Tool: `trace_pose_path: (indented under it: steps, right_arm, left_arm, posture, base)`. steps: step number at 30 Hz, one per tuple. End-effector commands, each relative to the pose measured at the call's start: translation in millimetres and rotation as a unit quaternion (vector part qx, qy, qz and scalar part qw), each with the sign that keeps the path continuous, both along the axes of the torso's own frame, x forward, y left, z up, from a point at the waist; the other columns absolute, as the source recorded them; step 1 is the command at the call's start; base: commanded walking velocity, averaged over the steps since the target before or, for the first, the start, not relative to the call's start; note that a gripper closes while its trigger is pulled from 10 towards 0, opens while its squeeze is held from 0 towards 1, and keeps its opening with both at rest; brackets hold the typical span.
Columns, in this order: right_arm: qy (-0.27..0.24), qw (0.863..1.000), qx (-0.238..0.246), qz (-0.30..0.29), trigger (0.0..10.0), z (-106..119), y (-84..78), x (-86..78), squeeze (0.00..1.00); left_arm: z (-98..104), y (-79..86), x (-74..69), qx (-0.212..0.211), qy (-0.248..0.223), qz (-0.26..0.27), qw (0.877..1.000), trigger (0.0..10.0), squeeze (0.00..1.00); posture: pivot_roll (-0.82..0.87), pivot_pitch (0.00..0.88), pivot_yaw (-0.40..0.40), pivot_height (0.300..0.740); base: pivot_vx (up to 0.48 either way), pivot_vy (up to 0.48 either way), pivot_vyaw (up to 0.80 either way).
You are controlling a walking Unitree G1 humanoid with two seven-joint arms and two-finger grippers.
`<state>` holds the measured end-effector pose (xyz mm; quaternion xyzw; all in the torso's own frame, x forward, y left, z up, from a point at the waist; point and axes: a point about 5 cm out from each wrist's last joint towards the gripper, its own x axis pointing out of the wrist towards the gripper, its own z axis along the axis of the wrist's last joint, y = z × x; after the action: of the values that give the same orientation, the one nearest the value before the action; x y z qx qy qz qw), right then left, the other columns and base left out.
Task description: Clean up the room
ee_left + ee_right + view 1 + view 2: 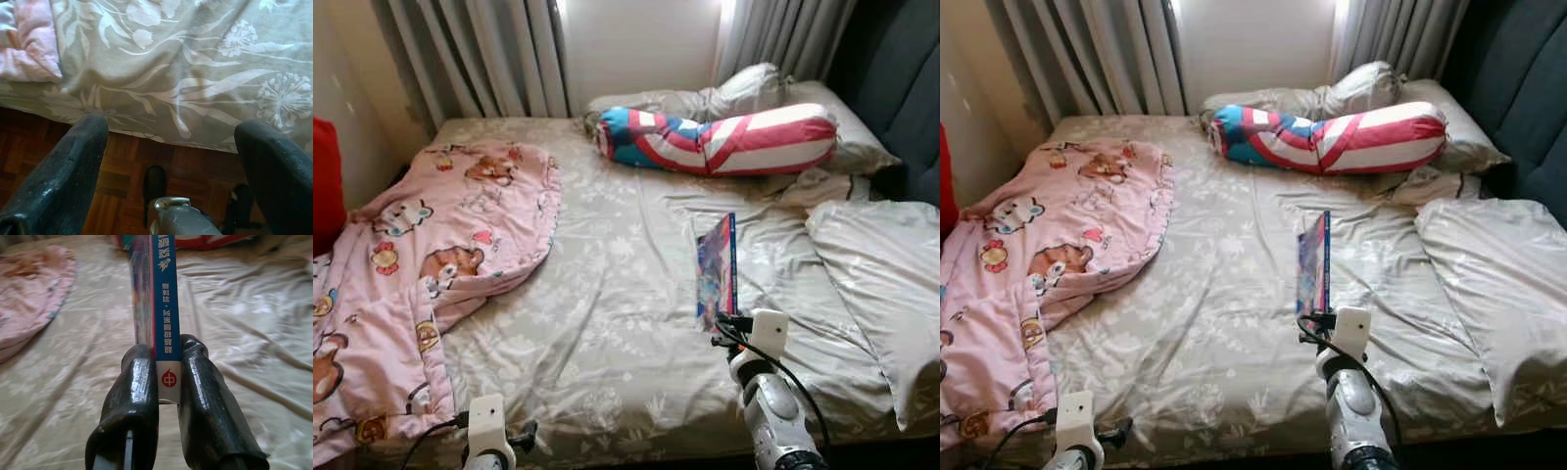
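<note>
A thin book (pixel 717 269) with a blue spine and a colourful cover stands upright on its edge above the middle of the bed (pixel 607 323), pinched at its lower end between the two black fingers (pixel 134 396) of the right gripper (pixel 168 382); the right wrist view shows the spine, with a red round mark on a white patch, clamped tight between those fingers; the silver right arm rises from the bed's near edge to reach it. The bed is covered with a grey sheet printed with pale flowers and leaves; toward its head lies a long bolster (pixel 720 137) in red, white and blue stripes, with grey pillows (pixel 744 93) behind it against the curtains (pixel 480 54); on the bed's right side lies another grey pillow (pixel 886 284), beside a dark headboard or sofa back; on the bed's left side a pink quilt (pixel 421 264) with cartoon bears is heaped and hangs over the edge. The left gripper (pixel 171 161) hangs low at the bed's near left corner, its fingers spread wide apart and holding nothing, over a brown parquet floor (pixel 122 171).
</note>
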<state>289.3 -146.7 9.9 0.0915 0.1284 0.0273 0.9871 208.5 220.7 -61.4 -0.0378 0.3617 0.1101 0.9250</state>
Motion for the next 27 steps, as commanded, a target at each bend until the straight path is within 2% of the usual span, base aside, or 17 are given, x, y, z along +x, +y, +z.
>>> trace_pose_path:
  steps: [1,22,27]
  right_arm:
    - [-0.027,1.000,-0.007,-0.001,10.0,10.5,-2.3,7.6,0.00]
    - [-0.026,1.000,-0.013,-0.001,10.0,10.4,-4.2,7.8,0.00]
    - [-0.025,1.000,-0.013,-0.002,10.0,10.8,-4.9,8.3,0.00]
  left_arm:
    - [-3.2,-0.9,-4.6,0.001,0.011,-0.009,1.000,10.0,0.00]
    - [-3.1,-3.7,-3.3,0.000,0.011,-0.016,1.000,10.0,0.00]
    - [-3.2,-3.7,-3.3,-0.002,0.012,-0.016,1.000,10.0,0.00]
  posture:
    - [-0.03,0.000,-0.032,0.730]
    - [-0.03,0.008,-0.039,0.730]
    - [-0.03,0.020,-0.040,0.730]
  base:
    - [0.000,-0.334,0.00]
    - [0.000,-0.331,0.00]
    - [0.000,-0.051,0.00]
